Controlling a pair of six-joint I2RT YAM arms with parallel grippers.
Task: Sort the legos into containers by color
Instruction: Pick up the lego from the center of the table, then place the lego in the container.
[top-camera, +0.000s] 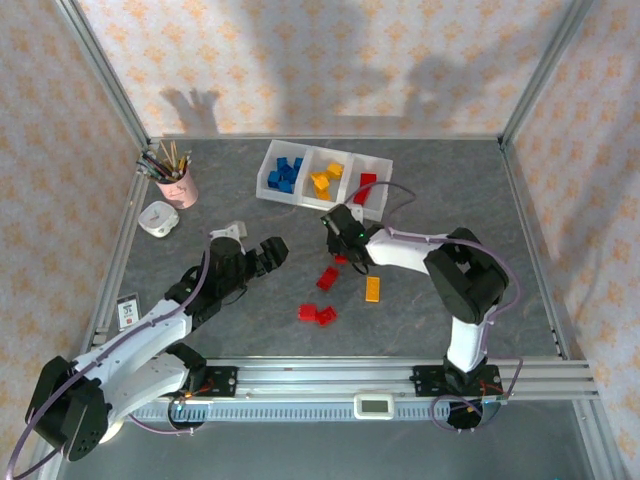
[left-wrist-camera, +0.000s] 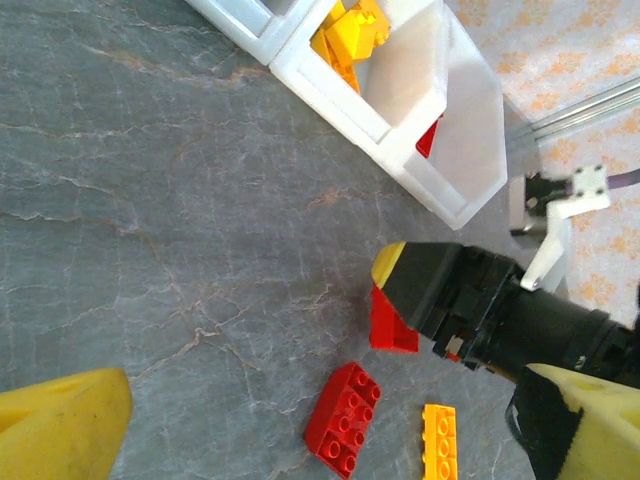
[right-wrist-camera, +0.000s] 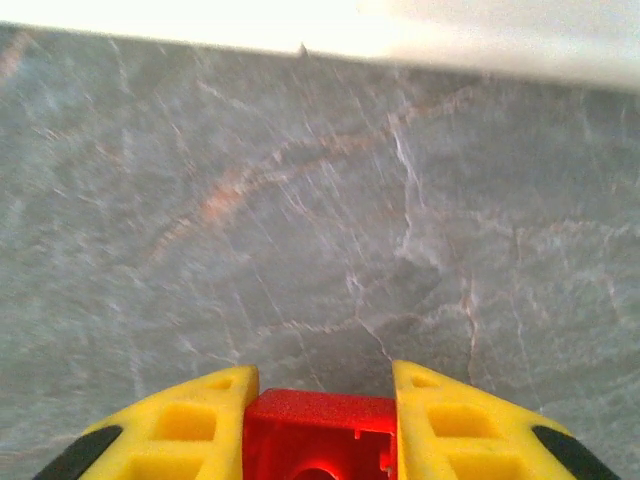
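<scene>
One red brick (right-wrist-camera: 318, 440) sits pinched between the yellow fingers (right-wrist-camera: 190, 425) of my right gripper (right-wrist-camera: 320, 400), the jaws drawn in tight on its sides, and it looks to be down on the grey table (top-camera: 450, 180) or barely off it (I cannot tell which from the wrist view). I judge the step in hand to be the pick of a red piece, with the carry not yet begun. Next I need to lift straight up, move toward the far side and get over the right-hand compartment (top-camera: 380, 198) of the white tray (top-camera: 262, 180), where red already lies, with orange in the middle and blue on the left. The tray's near wall is close ahead, so I want height before I travel. My left gripper (top-camera: 272, 250) hangs spread wide and empty, off to the side. Three more red bricks (top-camera: 327, 277) and one orange brick (top-camera: 373, 288) wait loose on the table nearer me.
</scene>
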